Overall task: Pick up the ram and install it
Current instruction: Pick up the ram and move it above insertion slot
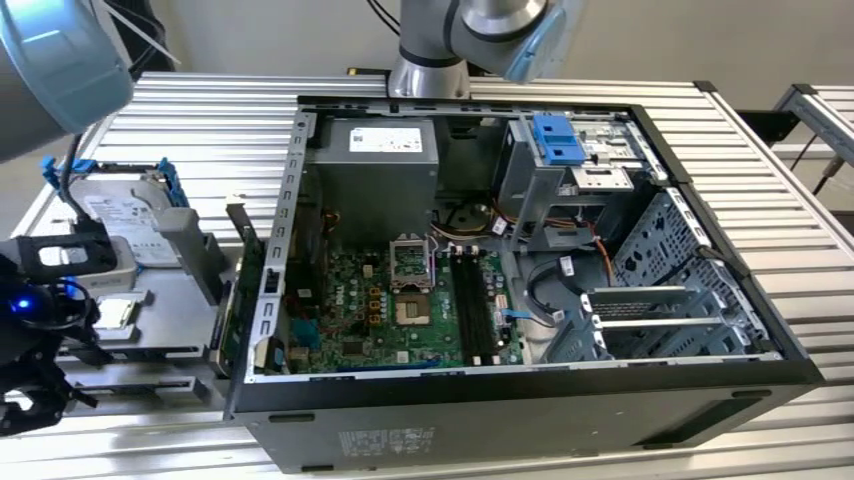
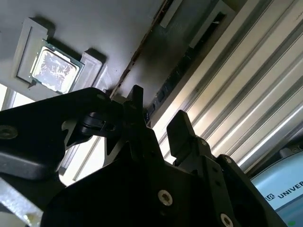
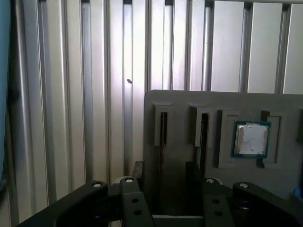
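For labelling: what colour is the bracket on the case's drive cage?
The bracket is blue; the exterior view shows it best.

Computer case — chip in tray

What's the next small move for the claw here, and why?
Probably ease the open claw straight toward the gray tray until its fingers straddle the ram. In the first wrist view the ram's slot lines up with the gap between the fingers, but the claw holds nothing and the stick stands untouched in its slot.
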Available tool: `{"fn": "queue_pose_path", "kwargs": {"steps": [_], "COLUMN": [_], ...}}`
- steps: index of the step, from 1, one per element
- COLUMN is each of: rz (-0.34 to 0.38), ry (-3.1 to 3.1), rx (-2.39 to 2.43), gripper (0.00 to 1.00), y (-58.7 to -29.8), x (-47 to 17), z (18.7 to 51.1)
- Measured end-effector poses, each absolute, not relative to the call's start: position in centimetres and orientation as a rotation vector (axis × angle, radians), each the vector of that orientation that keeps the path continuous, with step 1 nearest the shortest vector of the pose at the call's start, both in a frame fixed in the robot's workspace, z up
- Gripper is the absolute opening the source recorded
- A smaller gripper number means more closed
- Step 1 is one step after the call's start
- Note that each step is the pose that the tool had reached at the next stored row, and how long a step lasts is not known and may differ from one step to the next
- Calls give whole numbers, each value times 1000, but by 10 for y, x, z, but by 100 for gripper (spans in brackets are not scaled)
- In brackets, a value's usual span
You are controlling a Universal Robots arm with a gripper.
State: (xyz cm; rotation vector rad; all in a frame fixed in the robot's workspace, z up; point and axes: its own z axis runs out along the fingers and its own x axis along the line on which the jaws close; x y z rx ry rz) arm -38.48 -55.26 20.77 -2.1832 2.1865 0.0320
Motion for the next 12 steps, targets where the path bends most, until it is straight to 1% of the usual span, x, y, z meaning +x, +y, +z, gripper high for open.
{"fn": "queue_pose_path", "kwargs": {"steps": [8,12], "rz": [33,33], "ry": [2187,2188], "rx": [-2183,-2184], "gripper": [100,100], "y": [-553,-554], "x": [-385,-385], "z": [193,192]}}
